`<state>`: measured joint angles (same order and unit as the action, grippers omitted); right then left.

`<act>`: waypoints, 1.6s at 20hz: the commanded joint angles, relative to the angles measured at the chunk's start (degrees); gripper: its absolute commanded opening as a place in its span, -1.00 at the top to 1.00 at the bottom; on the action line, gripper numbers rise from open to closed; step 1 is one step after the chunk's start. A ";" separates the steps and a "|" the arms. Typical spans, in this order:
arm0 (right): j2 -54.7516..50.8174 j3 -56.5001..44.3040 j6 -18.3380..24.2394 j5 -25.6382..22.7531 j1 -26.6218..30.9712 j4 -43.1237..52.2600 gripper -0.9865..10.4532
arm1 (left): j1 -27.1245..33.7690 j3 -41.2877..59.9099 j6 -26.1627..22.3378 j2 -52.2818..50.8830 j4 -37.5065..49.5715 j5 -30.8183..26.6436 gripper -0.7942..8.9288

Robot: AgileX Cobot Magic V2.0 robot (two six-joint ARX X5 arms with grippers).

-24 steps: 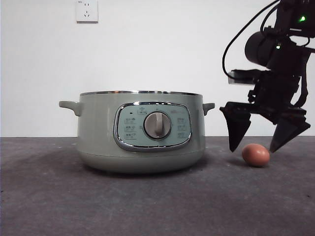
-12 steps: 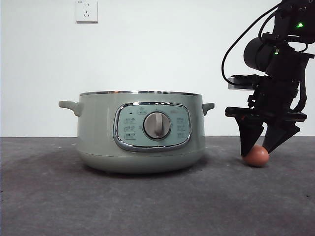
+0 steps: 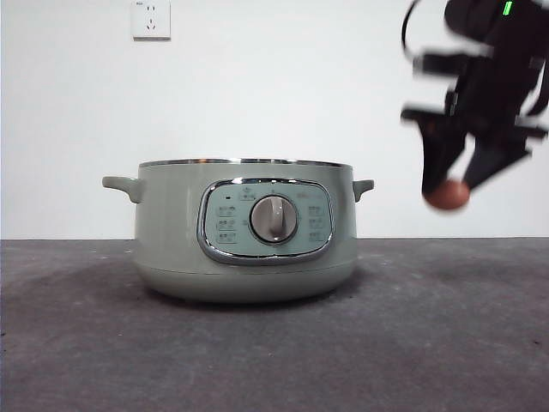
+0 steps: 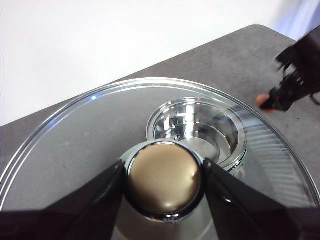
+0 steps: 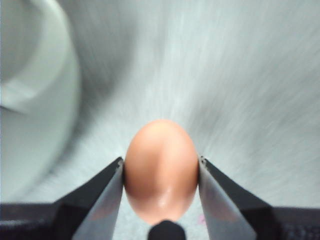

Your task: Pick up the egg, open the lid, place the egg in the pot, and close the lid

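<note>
The sage-green pot point(image 3: 171, 223) stands on the table with its rim uncovered. To its right, my right gripper point(image 3: 455, 182) hangs in the air at about rim height, shut on the reddish-brown egg point(image 3: 447, 195). The right wrist view shows the egg point(image 5: 161, 150) squeezed between the two jaws of the right gripper point(image 5: 160, 162), with the pot point(image 5: 35, 100) blurred off to one side. My left gripper point(image 4: 164, 170) is shut on the knob point(image 4: 164, 187) of the glass lid point(image 4: 75, 145), held above the pot; the pot's shiny inside point(image 4: 195, 125) shows through the glass. The lid is out of the front view.
A dark grey table point(image 3: 257, 360) runs to a white wall with a socket point(image 3: 152, 19) at the upper left. In the left wrist view the right gripper point(image 4: 295, 75) with the egg point(image 4: 262, 101) appears beyond the lid's rim.
My right gripper dropped around the egg on the table, shut on it, and has risen with it to about the pot's rim height. The pot has not moved.
</note>
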<state>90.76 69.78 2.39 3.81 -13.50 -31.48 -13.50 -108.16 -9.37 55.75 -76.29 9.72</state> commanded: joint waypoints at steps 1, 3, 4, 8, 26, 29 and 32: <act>-3.02 2.45 -0.77 0.70 -0.48 -0.92 0.85 | 0.11 -0.46 0.37 -0.61 1.01 0.33 0.85; -4.07 6.73 -0.90 1.84 -2.21 -2.67 0.85 | 0.11 -0.46 0.39 -0.61 0.98 0.42 0.85; -4.04 9.03 -0.90 1.99 -3.23 -3.34 0.85 | 0.11 -0.46 0.39 -0.61 0.98 0.81 0.85; -2.14 17.42 -0.87 1.95 -11.72 -1.86 0.85 | 0.07 -0.46 0.39 -0.61 0.98 0.94 0.85; 33.99 41.70 2.27 -0.09 -23.30 -10.38 0.85 | 0.07 -0.46 0.74 -0.61 0.96 0.96 0.85; 35.10 41.70 2.91 -1.01 -23.30 -12.31 0.85 | 0.07 -0.46 0.77 -0.61 0.96 0.94 0.85; 35.80 41.70 3.93 -1.07 -23.30 -15.30 0.85 | 0.07 -0.46 0.74 -0.61 0.96 0.94 0.85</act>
<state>125.23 111.31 5.74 2.90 -36.69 -47.20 -13.50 -108.16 -8.95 55.77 -76.29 10.15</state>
